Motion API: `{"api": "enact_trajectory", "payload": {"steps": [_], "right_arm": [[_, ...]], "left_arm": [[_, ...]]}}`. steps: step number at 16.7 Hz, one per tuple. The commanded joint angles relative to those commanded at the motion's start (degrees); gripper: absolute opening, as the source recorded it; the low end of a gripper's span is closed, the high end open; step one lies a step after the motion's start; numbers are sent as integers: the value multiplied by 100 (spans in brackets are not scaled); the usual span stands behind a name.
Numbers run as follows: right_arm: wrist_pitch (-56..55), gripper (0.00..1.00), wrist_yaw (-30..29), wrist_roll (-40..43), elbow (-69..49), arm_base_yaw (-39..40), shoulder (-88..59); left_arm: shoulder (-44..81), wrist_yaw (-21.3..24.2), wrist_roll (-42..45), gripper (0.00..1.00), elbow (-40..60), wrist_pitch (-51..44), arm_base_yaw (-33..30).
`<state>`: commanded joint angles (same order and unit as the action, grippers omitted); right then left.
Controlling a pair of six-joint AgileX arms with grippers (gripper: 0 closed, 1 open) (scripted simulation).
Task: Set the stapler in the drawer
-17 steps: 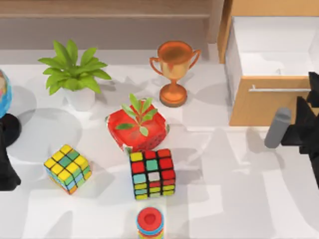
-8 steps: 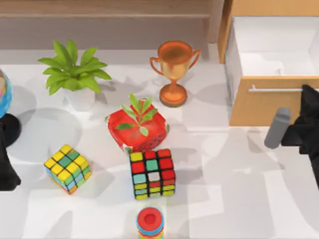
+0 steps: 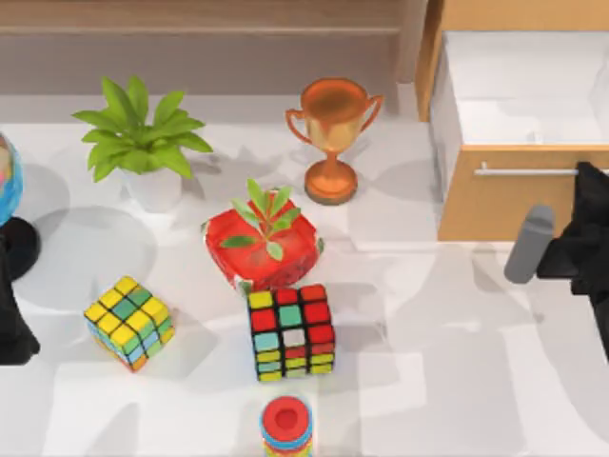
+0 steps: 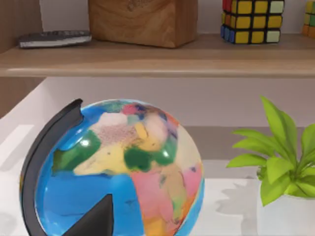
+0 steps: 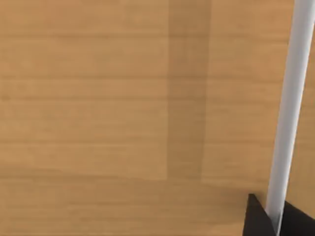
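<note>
The drawer point(image 3: 504, 195) stands open at the table's back right, with a tan wooden front, a thin silver handle point(image 3: 528, 171) and white inner walls point(image 3: 533, 90). Nothing lies inside the part I can see. My right gripper point(image 3: 585, 186) is at the handle's right end. In the right wrist view its black tips point(image 5: 256, 219) sit tight on either side of the pale handle bar point(image 5: 290, 98), close against the wood front point(image 5: 98, 98). The stapler is out of view. My left arm point(image 3: 9, 319) is parked at the left edge beside a globe point(image 4: 118, 172).
On the table stand a potted plant point(image 3: 143, 143), a bronze trophy point(image 3: 333, 133), a red strawberry-like pot point(image 3: 262, 243), two puzzle cubes point(image 3: 128, 322) point(image 3: 290, 331) and a ring stack point(image 3: 286, 427). A shelf point(image 4: 157, 56) behind holds a wooden block, another cube and a dark flat object.
The upper part of my right arm has shifted slightly toward the table's front beside the handle. The drawer and everything on the table stay where they were.
</note>
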<state>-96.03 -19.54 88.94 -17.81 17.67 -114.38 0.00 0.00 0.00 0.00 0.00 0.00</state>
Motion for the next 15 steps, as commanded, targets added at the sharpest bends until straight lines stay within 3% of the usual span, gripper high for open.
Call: {"api": "enact_trajectory", "payload": {"steps": [10, 15], "right_arm": [[944, 0, 386, 6, -1365, -381, -427], [977, 0, 381, -7, -1398, -375, -425]], "left_arm": [[0, 0, 0, 100, 0, 0, 0], [0, 0, 0, 100, 0, 0, 0]]}}
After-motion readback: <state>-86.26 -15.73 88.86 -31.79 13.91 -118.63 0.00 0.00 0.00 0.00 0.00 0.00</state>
